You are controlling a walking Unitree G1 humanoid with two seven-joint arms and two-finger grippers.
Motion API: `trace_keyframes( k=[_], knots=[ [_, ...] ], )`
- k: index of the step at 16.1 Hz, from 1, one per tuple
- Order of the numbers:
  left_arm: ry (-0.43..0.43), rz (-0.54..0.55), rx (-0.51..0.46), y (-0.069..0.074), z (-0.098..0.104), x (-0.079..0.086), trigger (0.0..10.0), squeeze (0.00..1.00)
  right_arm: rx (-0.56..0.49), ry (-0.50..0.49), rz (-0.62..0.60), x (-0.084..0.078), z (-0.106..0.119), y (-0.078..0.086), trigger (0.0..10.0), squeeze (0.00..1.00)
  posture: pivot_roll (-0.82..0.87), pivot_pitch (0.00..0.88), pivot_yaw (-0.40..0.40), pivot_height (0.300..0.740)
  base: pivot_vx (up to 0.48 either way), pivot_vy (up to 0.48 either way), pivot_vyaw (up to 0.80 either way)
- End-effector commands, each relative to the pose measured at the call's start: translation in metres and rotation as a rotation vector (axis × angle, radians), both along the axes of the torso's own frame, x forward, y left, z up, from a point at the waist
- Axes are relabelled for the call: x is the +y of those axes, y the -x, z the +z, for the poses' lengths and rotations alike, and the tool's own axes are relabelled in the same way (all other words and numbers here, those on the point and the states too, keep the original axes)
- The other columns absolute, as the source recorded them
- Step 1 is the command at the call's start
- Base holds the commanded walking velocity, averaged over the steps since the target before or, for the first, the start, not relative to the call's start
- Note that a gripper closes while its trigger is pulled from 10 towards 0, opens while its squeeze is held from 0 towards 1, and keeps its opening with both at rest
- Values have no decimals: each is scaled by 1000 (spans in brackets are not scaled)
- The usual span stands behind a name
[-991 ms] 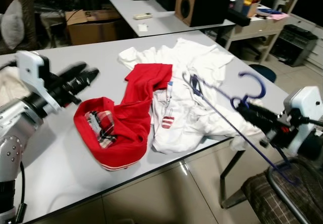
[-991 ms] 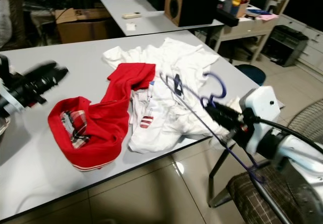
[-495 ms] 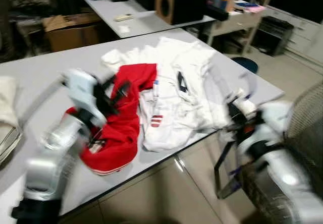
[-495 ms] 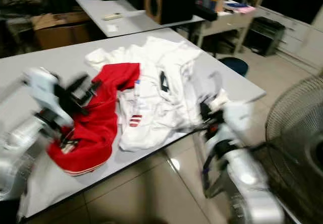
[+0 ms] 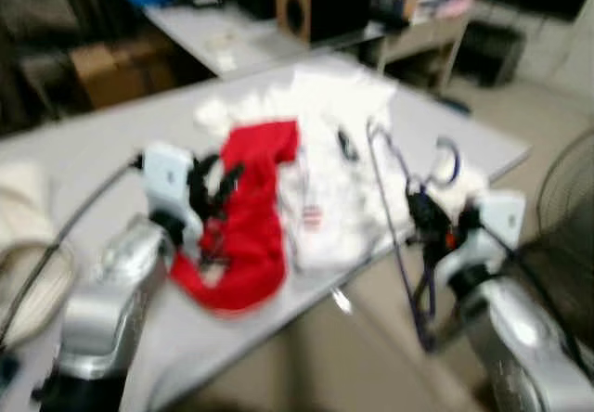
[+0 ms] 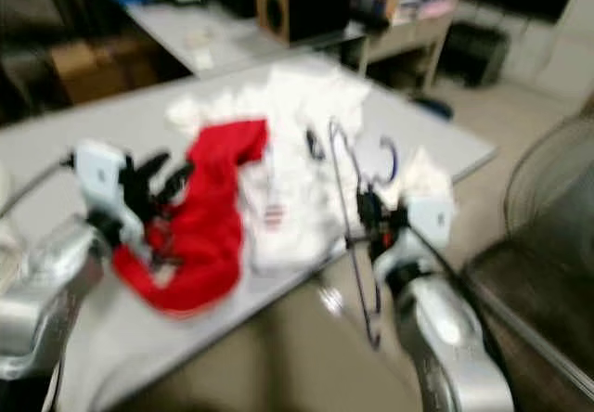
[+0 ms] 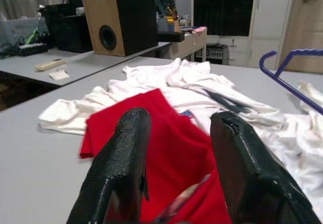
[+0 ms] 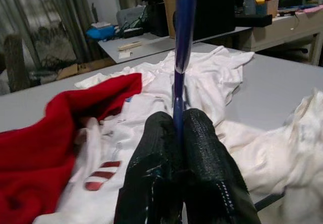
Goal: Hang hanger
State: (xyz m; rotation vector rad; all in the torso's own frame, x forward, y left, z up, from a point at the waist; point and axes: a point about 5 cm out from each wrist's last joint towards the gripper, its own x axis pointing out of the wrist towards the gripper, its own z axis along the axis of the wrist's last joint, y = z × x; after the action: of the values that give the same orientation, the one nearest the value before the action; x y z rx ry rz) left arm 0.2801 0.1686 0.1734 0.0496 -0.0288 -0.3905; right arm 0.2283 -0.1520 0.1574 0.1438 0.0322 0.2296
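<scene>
The right gripper (image 8: 176,133) pinches one thin bar of the blue wire hanger (image 5: 401,217) above the heaped white shirts (image 8: 202,82), so a swing could twist it loose, while the spread-fingered left gripper (image 7: 179,148) hovers over the red garment (image 7: 171,133).

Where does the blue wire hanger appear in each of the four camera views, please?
Left eye view: the blue wire hanger stands right of centre, held by the right gripper.
Right eye view: hanger right of centre, beside the white clothes.
Left wrist view: its hook curves at the far edge, beyond the open left gripper.
Right wrist view: its bar rises from between shut fingers.
Shared landmark: the red garment.
</scene>
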Motion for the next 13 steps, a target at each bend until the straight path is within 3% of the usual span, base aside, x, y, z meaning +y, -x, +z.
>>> trace_keyframes(
  k=[1,3,7,8,11,13],
  knots=[
    [-18,21,-14,-1,4,3,10000,0,-25,-10,27,4,6,1,10000,0,-5,0,47,740,0,0,0],
    [-72,43,-32,-1,5,4,10000,0,-34,2,18,2,8,1,10000,0,-5,0,45,740,0,-240,0],
    [-64,61,-14,-3,2,-3,10000,0,-36,34,9,-5,10,0,10000,0,-11,0,46,740,0,-480,800],
    [-35,111,10,-6,-1,0,10000,0,-37,27,-4,-13,11,-1,10000,0,-18,0,46,740,0,0,0],
    [-127,176,44,-14,-8,11,10000,0,-11,98,109,-18,11,3,10000,0,-23,0,47,740,0,0,0],
    [-147,127,68,-22,-7,15,10000,0,-6,145,195,-20,13,10,10000,0,-23,0,47,740,0,0,0]
  ],
)
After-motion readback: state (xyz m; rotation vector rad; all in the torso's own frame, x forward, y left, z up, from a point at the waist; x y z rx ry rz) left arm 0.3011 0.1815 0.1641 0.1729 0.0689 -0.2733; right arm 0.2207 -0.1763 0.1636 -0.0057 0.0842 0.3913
